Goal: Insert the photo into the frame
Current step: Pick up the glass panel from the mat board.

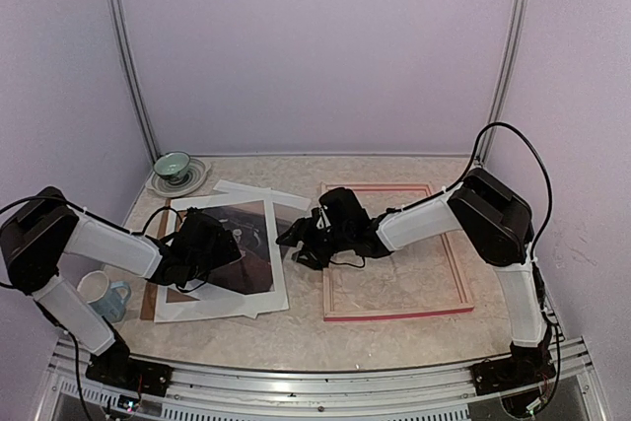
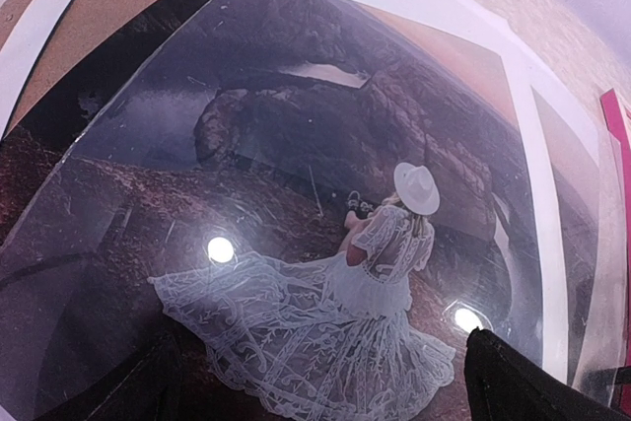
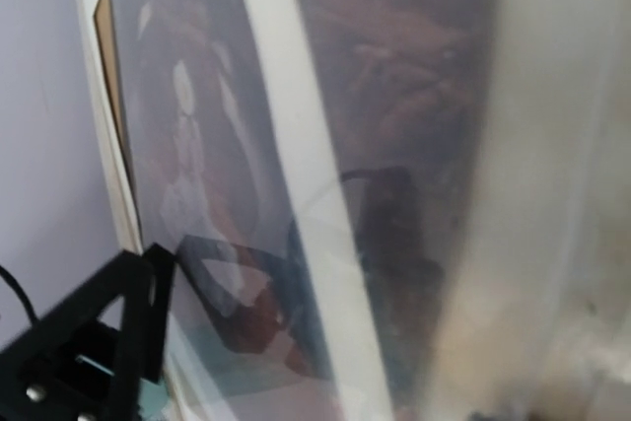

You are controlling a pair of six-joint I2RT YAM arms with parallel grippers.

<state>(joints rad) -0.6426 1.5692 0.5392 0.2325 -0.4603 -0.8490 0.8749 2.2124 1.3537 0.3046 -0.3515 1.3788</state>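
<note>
- On the table (image 1: 301, 330), right of centre, the frame (image 1: 394, 314) lies flat with its pink rails showing and bare tabletop visible inside them.
- Left of the frame and apart from it, the white mat (image 1: 222, 305) lies flat and slightly skewed.
- The photo (image 1: 254, 244) lies inside the mat's window, picture side up, well outside the frame. In the left wrist view a clear sheet (image 2: 177, 96) covers it.
- The left gripper (image 1: 212, 248) hangs directly above the photo. Its fingers (image 2: 523, 382) stand wide apart, one at each lower corner of the wrist view, and nothing is between them.
- The right gripper (image 1: 296, 237) sits at the mat's right edge, between the photo and the frame. Only one finger (image 3: 89, 342) shows in its blurred wrist view; whether the jaws are spread or gripping cannot be told.
</note>
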